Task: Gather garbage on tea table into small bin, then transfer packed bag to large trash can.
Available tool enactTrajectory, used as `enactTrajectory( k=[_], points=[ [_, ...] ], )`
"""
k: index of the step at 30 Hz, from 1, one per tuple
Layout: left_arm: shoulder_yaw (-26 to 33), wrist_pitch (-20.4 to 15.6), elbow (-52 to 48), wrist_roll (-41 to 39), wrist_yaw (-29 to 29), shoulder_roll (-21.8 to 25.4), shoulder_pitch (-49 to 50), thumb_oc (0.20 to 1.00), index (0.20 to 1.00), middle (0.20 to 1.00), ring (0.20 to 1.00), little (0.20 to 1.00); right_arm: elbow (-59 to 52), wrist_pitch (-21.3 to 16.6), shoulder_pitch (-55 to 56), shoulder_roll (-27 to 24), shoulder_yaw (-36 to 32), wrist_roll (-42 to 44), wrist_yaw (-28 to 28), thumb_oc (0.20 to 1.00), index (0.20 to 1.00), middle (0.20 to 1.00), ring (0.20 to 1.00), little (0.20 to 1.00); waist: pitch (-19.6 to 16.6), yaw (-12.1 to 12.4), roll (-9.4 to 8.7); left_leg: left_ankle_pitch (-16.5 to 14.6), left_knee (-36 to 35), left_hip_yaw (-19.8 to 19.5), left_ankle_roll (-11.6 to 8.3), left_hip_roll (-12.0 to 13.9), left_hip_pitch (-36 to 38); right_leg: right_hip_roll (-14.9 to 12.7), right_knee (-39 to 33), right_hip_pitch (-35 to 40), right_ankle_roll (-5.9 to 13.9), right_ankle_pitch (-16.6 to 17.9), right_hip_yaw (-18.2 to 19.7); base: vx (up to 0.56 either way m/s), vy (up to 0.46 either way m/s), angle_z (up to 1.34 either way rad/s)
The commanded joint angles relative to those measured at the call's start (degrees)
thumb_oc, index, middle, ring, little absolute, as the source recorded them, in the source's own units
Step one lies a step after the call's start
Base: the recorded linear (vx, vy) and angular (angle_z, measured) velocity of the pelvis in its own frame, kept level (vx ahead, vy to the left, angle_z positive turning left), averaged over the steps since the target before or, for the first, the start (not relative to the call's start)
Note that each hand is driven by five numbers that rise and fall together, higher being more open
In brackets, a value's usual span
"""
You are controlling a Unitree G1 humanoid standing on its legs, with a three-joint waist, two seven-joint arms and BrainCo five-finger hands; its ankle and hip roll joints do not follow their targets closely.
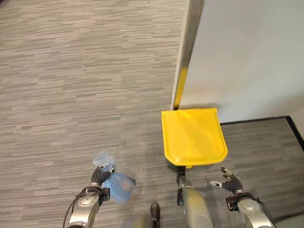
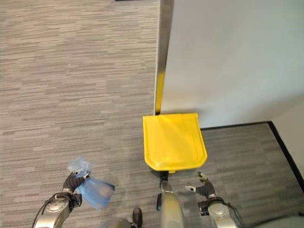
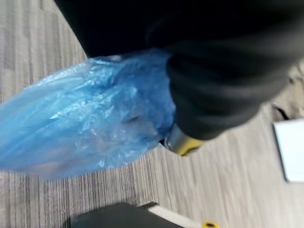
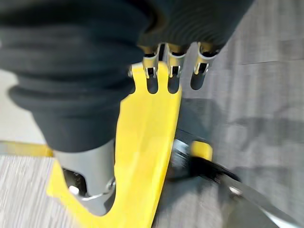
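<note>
Nearest, at the lower left, the left hand (image 1: 99,176) has its fingers curled round the gathered neck of a blue bag (image 1: 118,186), whose crumpled top sticks out above the fist while the filled body hangs to the right of the wrist, clear of the floor; gripping it by the neck likely keeps the mouth shut so nothing spills on the way. At the lower right the right hand (image 1: 230,181) holds nothing, its fingers spread and relaxed just near of the yellow lid (image 1: 192,137), not touching it as far as I can tell; I judge it is placed there to lift or push the lid so the bag can go in. That lid is down, so the can beneath is closed. It stands against the foot of a pale wall (image 1: 247,57), beside a metal corner post (image 1: 187,52) with a yellow band low down. Grey striped carpet (image 1: 71,85) covers the floor all round, with a dark skirting (image 1: 256,120) at the wall's base.
</note>
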Motion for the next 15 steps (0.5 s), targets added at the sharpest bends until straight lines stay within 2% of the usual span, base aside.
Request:
enactTrajectory(
  k=[1,5,15],
  points=[
    [0.3,-3.3,-4.1,-0.2,0.0,3.9,-0.4,0.2,0.2,0.2,0.2,0.2,-1.2,-2.3,-0.6,-1.8,-2.4,2.6,-1.9,1.0,1.0,1.0,1.0,1.0,-3.1,-2.2,-2.86,-6.4,2.7,-0.4,-3.99,1.3,5.5,-1.3,3.5,-3.0,7.18,0.6,2.8,0.05,-0.05,0.17],
    [0.2,-3.9,-3.9,-0.5,0.4,4.2,-1.9,0.2,0.2,0.2,0.2,0.2,-0.9,-3.0,-1.5,-2.0,-3.9,4.7,-3.0,1.0,1.0,1.0,1.0,1.0,-3.8,-3.3,-1.91,-5.5,-0.5,0.0,-4.09,2.5,6.1,-0.1,4.1,-5.0,7.15,0.5,2.7,0.05,-0.018,0.13],
    [-0.2,-3.8,-5.8,0.4,-1.3,3.8,-1.3,0.2,0.2,0.2,0.2,0.2,-3.3,-3.4,-4.9,0.0,-1.3,6.0,-1.6,1.0,1.0,1.0,1.0,1.0,-4.3,-2.9,-1.35,-7.4,-4.1,2.1,-2.32,0.9,7.4,0.4,2.5,-6.4,8.3,2.8,5.1,-0.02,0.04,-0.14]
  ],
)
